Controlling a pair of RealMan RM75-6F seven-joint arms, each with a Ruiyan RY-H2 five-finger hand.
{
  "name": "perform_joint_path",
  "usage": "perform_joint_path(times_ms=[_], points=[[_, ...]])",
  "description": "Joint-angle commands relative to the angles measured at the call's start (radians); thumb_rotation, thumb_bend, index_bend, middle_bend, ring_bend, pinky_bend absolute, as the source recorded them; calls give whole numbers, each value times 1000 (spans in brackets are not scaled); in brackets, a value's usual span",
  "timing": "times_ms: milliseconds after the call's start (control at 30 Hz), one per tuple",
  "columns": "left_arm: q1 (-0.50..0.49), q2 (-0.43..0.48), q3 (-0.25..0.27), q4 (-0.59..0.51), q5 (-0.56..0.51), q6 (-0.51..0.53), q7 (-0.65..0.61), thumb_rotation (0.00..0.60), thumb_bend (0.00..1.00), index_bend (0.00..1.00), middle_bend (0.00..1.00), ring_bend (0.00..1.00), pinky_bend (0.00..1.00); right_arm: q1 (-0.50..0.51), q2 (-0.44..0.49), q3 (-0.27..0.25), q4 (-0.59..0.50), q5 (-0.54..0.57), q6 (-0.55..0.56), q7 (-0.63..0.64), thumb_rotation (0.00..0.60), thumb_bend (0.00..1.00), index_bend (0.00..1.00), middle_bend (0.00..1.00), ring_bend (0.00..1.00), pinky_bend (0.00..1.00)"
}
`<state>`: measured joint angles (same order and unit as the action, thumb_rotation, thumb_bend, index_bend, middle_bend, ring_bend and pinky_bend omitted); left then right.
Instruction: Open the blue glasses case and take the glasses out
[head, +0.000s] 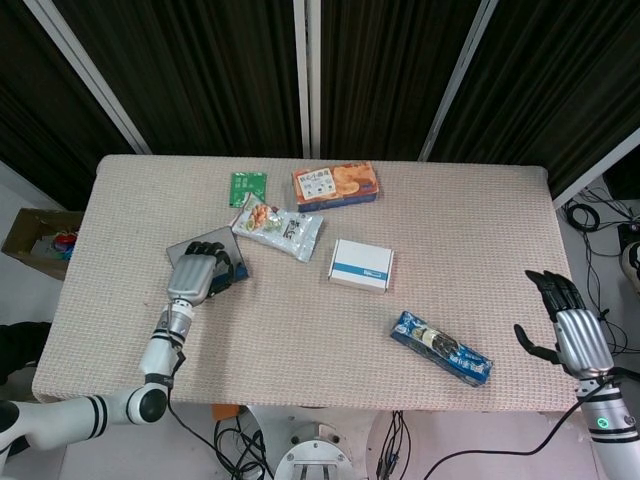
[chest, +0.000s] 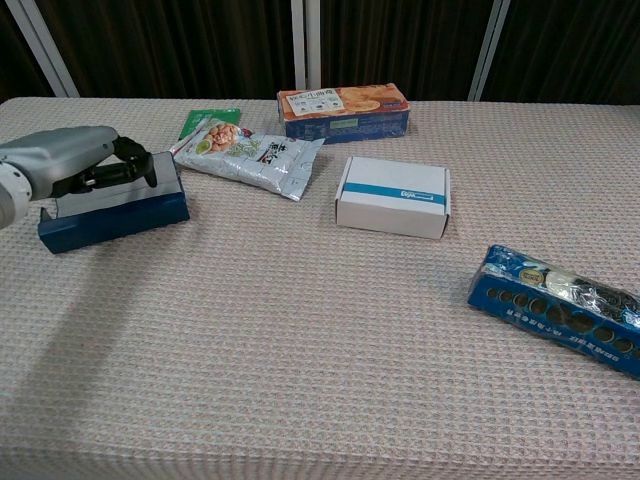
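At the left of the desk (head: 300, 330) the left hand (head: 195, 272) hovers over the blue glasses case (chest: 115, 212), which lies near the left edge, just left of the snack bag (chest: 252, 152); the case's lid is open, folded back with its grey inside showing, and the fingers (chest: 125, 170) are curled down onto its top, touching it but, as far as either view shows, not pinching or lifting anything. The glasses themselves are not visible. To do this step well, the fingertips probably need to reach into the open case rather than press on its lid, since pushing down may slide the light case over the cloth; a slow upward lift, with the base steadied, looks safest. Further right lie a green packet (head: 247, 187), a biscuit box (head: 335, 184), a white box with a blue stripe (head: 361, 264) and a blue cookie sleeve (head: 441, 347), all well apart from the case. At the far right, off the desk's edge, the right hand (head: 572, 325) hangs with fingers spread, holding nothing. The desk is covered in a beige waffle-weave cloth; dark ribbed curtains with pale bars stand behind, and a cardboard box (head: 38, 243) sits on the floor to the left.
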<state>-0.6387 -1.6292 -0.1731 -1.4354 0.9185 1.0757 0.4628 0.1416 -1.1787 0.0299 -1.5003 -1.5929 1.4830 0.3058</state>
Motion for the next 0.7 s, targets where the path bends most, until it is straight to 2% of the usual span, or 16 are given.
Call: perform_joint_path(times_ms=[33, 333, 533, 700], points=[[-3, -5, 0, 6, -7, -2, 11, 0, 510, 373, 166, 131, 121, -2, -1, -1, 3, 1, 1, 3, 600, 311, 83, 133, 40, 100], [-5, -10, 26, -20, 8, -15, 31, 0, 509, 391, 165, 131, 120, -1, -4, 0, 8, -1, -2, 7, 600, 311, 84, 133, 40, 100], [6, 15, 62, -101, 38, -14, 43, 0, 509, 427, 165, 131, 120, 2, -2, -1, 3, -5, -5, 1, 600, 311, 83, 132, 40, 100], [35, 63, 114, -186, 62, 4, 64, 0, 509, 440, 165, 131, 120, 5, -3, -2, 0, -8, -10, -4, 600, 311, 84, 133, 40, 100]])
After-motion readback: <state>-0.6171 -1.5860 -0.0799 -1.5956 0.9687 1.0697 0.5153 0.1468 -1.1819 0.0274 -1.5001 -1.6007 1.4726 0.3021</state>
